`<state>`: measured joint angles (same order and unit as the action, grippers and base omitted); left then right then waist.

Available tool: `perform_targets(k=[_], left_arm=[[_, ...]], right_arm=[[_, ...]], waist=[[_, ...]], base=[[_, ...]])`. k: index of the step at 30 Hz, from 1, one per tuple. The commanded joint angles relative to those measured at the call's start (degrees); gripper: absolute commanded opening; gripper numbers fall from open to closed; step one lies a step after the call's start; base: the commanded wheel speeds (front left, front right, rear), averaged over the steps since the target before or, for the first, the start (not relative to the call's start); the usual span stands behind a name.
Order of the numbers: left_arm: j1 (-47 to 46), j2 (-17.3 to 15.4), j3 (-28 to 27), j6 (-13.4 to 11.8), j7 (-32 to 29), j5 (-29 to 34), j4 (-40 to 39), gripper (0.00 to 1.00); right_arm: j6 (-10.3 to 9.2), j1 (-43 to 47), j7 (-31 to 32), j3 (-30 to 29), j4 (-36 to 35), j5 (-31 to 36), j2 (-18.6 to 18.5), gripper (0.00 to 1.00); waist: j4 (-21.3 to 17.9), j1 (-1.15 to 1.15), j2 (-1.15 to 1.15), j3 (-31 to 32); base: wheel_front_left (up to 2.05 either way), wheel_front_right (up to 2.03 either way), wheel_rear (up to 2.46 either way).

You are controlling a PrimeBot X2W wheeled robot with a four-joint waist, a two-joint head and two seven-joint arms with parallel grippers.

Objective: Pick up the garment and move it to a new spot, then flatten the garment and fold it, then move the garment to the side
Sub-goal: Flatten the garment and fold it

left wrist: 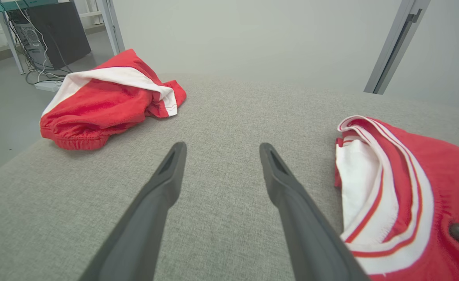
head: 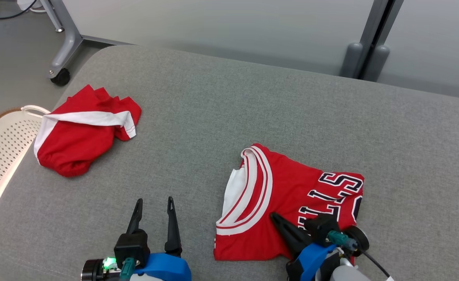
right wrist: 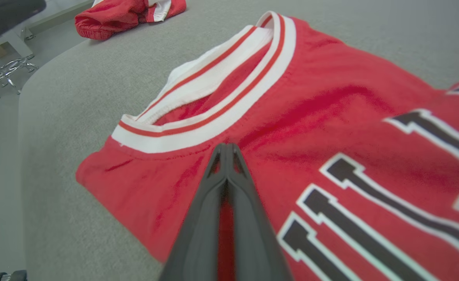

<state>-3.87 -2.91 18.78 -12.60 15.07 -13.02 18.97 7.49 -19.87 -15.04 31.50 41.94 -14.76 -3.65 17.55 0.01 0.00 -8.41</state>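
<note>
My right tool (head: pixel 275 217) is lying clenched, its tips touching the folded red jersey (head: pixel 291 183) at five o'clock on the grey cushion (head: pixel 213 97). My left tool (head: pixel 154 200) is hovering released at seven o'clock. Red shorts (head: pixel 81 136) are lying at ten.

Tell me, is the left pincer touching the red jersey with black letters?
Apart. The head view shows bare grey cushion between the open left pincer and the red jersey with black letters.

Lab-like room: computer tower (left wrist: pixel 63 31), cables (left wrist: pixel 42 58).
</note>
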Motion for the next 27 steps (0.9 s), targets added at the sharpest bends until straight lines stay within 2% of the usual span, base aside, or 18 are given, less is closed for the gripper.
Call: perform_targets(k=[1,4,5,6,11,16,21,27], left_arm=[[0.0,0.0,-0.5,-0.4,0.1,0.1,-0.2,1.0],[0.7,0.0,-1.1,-0.4,0.1,0.3,-0.5,1.0],[0.8,0.0,-1.4,-0.3,0.1,0.6,-0.6,1.0],[0.8,0.0,-1.7,-0.1,0.1,0.6,-0.7,1.0],[1.0,0.0,-2.9,0.4,0.1,1.5,-0.8,1.0],[1.7,0.0,-4.8,0.3,0.1,2.4,-0.6,1.0],[2.8,0.0,-7.1,0.3,0.1,3.3,0.3,1.0],[5.0,0.0,-9.4,0.4,0.1,5.2,1.3,1.0]], right_arm=[[0.01,-1.4,-0.2,-1.1,-0.4,-0.5,-0.1,0.0],[0.01,-0.8,-0.2,-5.8,-2.4,-0.9,0.0,0.0],[0.01,-0.3,-0.2,-8.0,-3.6,-0.9,0.1,0.38],[0.01,0.4,-0.2,-9.9,-4.7,-0.6,0.1,1.0],[0.01,3.9,-0.2,-19.0,-9.4,1.3,0.4,1.0],[0.01,7.1,-0.2,-25.0,-12.5,3.5,0.4,1.0],[0.01,10.0,-0.2,-28.6,-14.4,5.3,0.5,1.0],[0.01,13.3,-0.2,-29.7,-15.4,6.7,0.7,1.0]], waist=[[-0.1,-0.01,0.0,0.2],[-1.2,-0.01,0.0,1.0],[-1.9,-0.01,0.0,1.4],[-2.6,-0.01,0.0,1.7],[-7.5,-0.01,0.0,4.0],[-12.7,-0.01,0.0,5.8],[-16.5,-0.01,0.0,7.3],[-18.9,-0.01,0.0,8.5]], base=[[0.0,0.0,0.0],[0.0,0.0,0.0],[0.0,0.0,0.0],[0.0,0.0,0.0],[0.0,0.0,0.0],[0.0,0.0,0.0],[0.0,0.0,0.0],[0.0,0.0,0.0]])
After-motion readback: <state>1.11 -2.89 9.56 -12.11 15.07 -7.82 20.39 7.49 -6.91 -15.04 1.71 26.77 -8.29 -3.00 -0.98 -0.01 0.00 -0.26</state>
